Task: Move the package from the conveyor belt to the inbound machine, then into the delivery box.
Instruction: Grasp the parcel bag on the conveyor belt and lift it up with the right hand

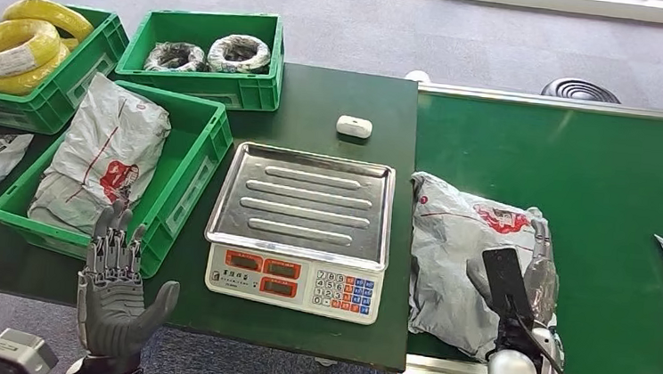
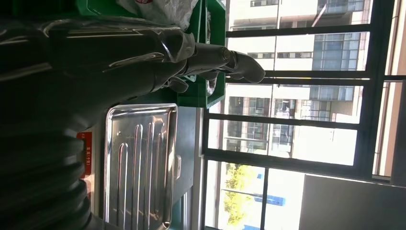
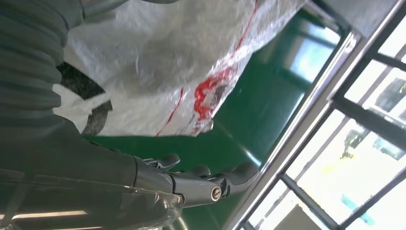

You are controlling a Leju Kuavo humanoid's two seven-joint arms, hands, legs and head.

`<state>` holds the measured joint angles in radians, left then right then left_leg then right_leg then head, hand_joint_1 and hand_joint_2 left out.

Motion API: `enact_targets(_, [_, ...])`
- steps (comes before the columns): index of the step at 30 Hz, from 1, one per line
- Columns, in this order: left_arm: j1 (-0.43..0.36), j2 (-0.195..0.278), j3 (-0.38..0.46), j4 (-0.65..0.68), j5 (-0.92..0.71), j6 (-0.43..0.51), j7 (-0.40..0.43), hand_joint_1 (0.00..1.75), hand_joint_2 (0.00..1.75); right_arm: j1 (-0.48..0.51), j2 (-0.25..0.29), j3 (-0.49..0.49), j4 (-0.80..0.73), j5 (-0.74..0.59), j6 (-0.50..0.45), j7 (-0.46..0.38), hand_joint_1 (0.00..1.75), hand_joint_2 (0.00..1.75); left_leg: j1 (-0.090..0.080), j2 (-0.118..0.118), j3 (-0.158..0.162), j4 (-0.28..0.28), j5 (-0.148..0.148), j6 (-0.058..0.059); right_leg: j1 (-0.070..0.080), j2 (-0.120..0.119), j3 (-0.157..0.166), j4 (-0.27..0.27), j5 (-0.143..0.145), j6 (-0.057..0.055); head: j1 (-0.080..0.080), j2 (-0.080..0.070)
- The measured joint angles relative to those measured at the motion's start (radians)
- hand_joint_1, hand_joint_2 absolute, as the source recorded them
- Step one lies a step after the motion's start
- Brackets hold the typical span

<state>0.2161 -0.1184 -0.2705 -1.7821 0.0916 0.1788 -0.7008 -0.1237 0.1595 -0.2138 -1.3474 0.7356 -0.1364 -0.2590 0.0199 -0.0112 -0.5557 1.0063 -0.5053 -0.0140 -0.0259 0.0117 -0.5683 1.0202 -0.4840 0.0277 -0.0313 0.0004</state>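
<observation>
head view: the left robot hand (image 1: 119, 291) hovers open and empty at the table (image 1: 335, 98) edge, while the right robot hand (image 1: 531, 274) rests on the grey package (image 1: 452, 250) on the conveyor belt (image 1: 597, 172), beside the scale (image 1: 302, 229). right wrist view: fingers (image 3: 201, 179) extended beside the package (image 3: 167, 62), grasp unclear.

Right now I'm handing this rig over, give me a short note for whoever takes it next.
Left hand: raised in front of the table, fingers apart, holding nothing.
Right hand: at the right edge of the grey package; whether it grips it, I cannot tell.
The grey package lies on the green conveyor belt, beside the scale, whose steel tray is bare.
Another package lies in the green crate.
Done: nothing for this package.
Left: move it onto the scale, then into the crate.
</observation>
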Motion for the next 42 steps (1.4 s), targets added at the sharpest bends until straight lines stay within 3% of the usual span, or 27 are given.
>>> enact_targets(8, [0.009,0.009,0.003,-0.009,0.0,0.006,0.0,0.0,1.75,0.031,-0.006,0.1,0.023,-0.012,0.106,0.009,0.0,1.75,0.0,0.0,0.0,0.0,0.0,0.0,0.0,0.0,0.0,0.0,0.0,0.0,0.0,0.0])
enact_targets(13, [0.01,0.013,0.009,-0.015,0.001,0.019,0.0,0.0,1.75,0.024,-0.012,0.114,0.04,0.062,-0.002,0.099,0.0,1.75,0.0,0.0,0.0,0.0,0.0,0.0,0.0,0.0,0.0,0.0,0.0,0.0,0.0,0.0])
enact_targets(16, [0.015,0.015,0.009,-0.021,0.0,0.025,0.0,0.0,1.75,0.01,-0.032,0.099,0.043,0.157,-0.075,0.195,0.0,1.75,0.0,0.0,0.0,0.0,0.0,0.0,0.0,0.0,0.0,0.0,0.0,0.0,0.0,0.0])
enact_targets(19, [0.026,0.017,0.009,-0.031,0.0,0.019,0.0,0.0,1.75,-0.023,-0.082,0.062,0.076,0.216,-0.043,0.259,0.0,1.75,-0.001,0.0,0.0,0.0,0.0,0.0,-0.001,0.0,0.0,0.0,0.0,0.0,0.0,0.0])
enact_targets(23, [0.027,0.02,0.01,-0.033,0.002,-0.002,0.0,0.0,1.75,-0.069,-0.168,0.018,0.173,0.198,0.1,0.227,0.0,1.75,-0.001,-0.001,0.0,0.001,0.0,0.0,-0.001,-0.001,0.001,0.0,0.0,0.0,0.0,0.0])
enact_targets(28, [0.026,0.022,0.01,-0.033,0.003,-0.008,0.0,0.0,1.75,-0.09,-0.216,-0.003,0.234,0.191,0.124,0.212,0.0,1.75,0.0,0.0,0.001,0.0,0.0,0.0,0.0,0.0,0.0,0.0,0.0,0.0,0.0,0.0])
enact_targets(34, [-0.007,0.022,0.017,-0.023,0.01,-0.043,0.0,0.0,1.75,-0.158,-0.284,-0.007,0.399,0.172,0.242,0.118,0.0,1.75,0.0,-0.001,0.0,0.0,0.0,0.0,0.0,-0.001,0.001,0.0,0.001,0.0,0.0,0.0])
enact_targets(42, [-0.038,0.023,0.033,-0.003,0.015,-0.061,0.0,0.0,1.75,-0.227,-0.34,-0.001,0.563,0.181,0.274,0.081,0.0,1.75,0.0,0.0,0.001,0.001,0.0,0.0,-0.001,-0.001,0.001,0.0,0.001,0.0,0.0,0.0])
